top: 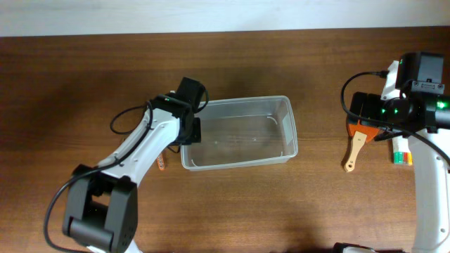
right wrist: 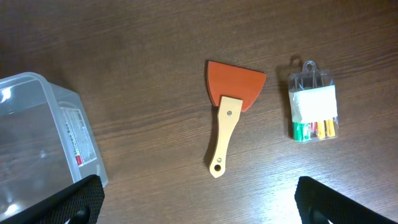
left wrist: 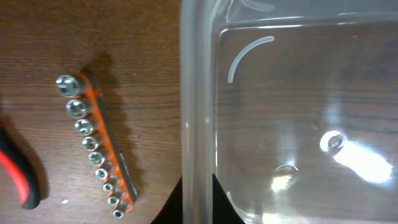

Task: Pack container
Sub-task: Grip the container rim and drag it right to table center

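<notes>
Nearest, on the wooden table [top: 70, 70] left of the tub: 1 orange socket rail [left wrist: 99, 149] with about nine sockets, and 1 red-and-black plier handle [left wrist: 15, 171], cut off by the frame edge. 1 container [top: 238, 163] mid-table. Left gripper [left wrist: 198, 208] at its left short end, one finger either side of the wall, pinched on the rim. Right side: 1 scraper [right wrist: 227, 118], orange blade, wooden handle. 1 clear pack [right wrist: 314, 112] near it, apart, green/red/yellow items inside. Right gripper [right wrist: 198, 186] above them, spread wide, holding nothing.
</notes>
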